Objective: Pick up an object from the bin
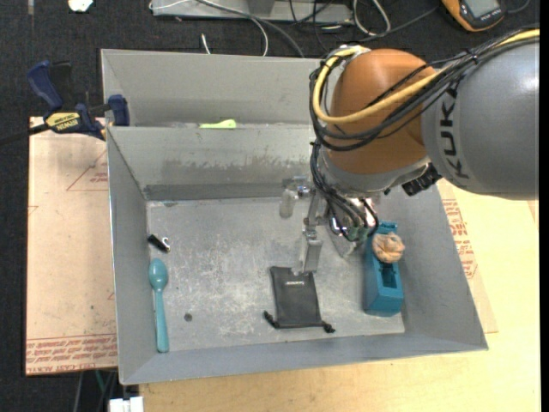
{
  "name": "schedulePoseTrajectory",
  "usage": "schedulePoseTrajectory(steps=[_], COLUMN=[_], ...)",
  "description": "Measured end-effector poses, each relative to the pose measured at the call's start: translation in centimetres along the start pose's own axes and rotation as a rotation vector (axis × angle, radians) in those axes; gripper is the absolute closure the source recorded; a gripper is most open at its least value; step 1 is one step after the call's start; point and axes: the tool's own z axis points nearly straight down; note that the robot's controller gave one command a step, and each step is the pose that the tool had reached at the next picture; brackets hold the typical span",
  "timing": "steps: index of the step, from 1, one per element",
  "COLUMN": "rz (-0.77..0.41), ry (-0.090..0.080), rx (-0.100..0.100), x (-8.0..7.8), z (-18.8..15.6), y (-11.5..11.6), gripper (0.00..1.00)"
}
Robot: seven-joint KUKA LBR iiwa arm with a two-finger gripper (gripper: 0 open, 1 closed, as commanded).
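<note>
End effector (310, 258) over flat black pad (296, 300) in bin (129, 230) with teal spoon (159, 303).

Open floor left of centre; the right side is crowded.
You have bare floor in the bin (129, 221) between the spoon (159, 303) and the dark pad (296, 299), and along the foot of the back wall. The spoon lies beside the left wall, with a small black clip (158, 243) just behind it. The pad sits near the front wall, and the gripper (307, 264) hangs at its back edge. On the right stands the blue block (382, 292) with a tan lump (388, 247) on top; the gap between it and the pad is narrow. The arm (489, 118) overhangs the back right corner.
</note>
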Motion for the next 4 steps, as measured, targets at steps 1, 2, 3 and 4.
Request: schedulePoseTrajectory(steps=[1,2,3,4], rz=[0.002,0.139,0.056,0.333], ry=[-0.007,-0.009,-0.012,-0.006], rx=[0.000,-0.002,-0.002,-0.003], x=[-0.2,1.6,5.8,6.4], z=[-0.4,6.1,6.7,8.0], y=[0.0,-2.2,-4.1,-4.8], gripper=[0.00,0.00,0.00,0.00])
